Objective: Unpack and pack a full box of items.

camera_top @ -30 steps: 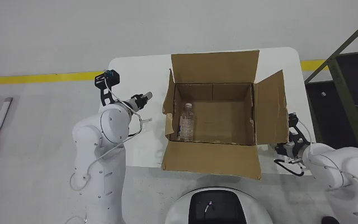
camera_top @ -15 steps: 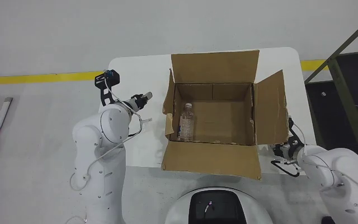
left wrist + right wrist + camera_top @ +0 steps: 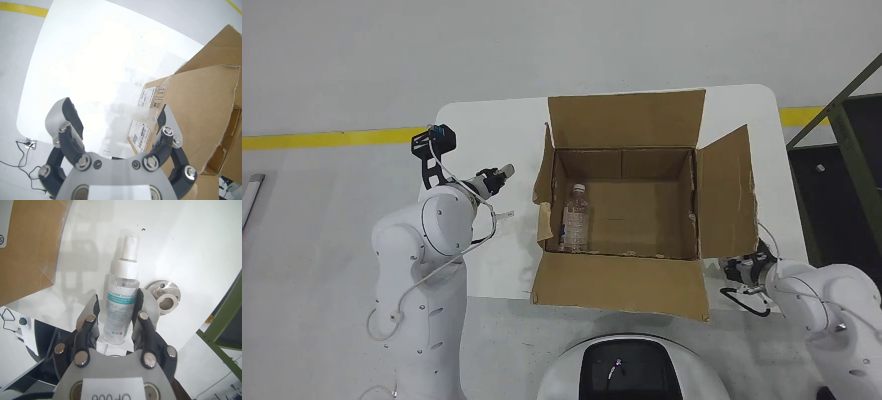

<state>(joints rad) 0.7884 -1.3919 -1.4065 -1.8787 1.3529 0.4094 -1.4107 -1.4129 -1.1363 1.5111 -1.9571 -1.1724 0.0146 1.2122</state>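
Observation:
An open cardboard box [image 3: 622,284] stands mid-table with a clear water bottle [image 3: 576,218] lying inside by one wall. A clear spray bottle [image 3: 123,275] with a white pump lies on the table beside the box. My right gripper [image 3: 117,300] straddles its body, open; one pad touches the label and a narrow gap shows at the other. In the top view, the right gripper [image 3: 739,270] sits under the box's side flap near the table's front edge. My left gripper [image 3: 115,109] hovers open over bare table beside the box [image 3: 189,117]; it shows in the top view as the left gripper [image 3: 497,178].
A steel flange [image 3: 166,299] lies on the table just beside the spray bottle. The box's four flaps stand open, with the side flap [image 3: 727,190] above my right gripper. A green metal frame [image 3: 842,110] stands off the table's end.
My right arm has come down slightly and moved a little toward the box. The left arm and the box have not moved.

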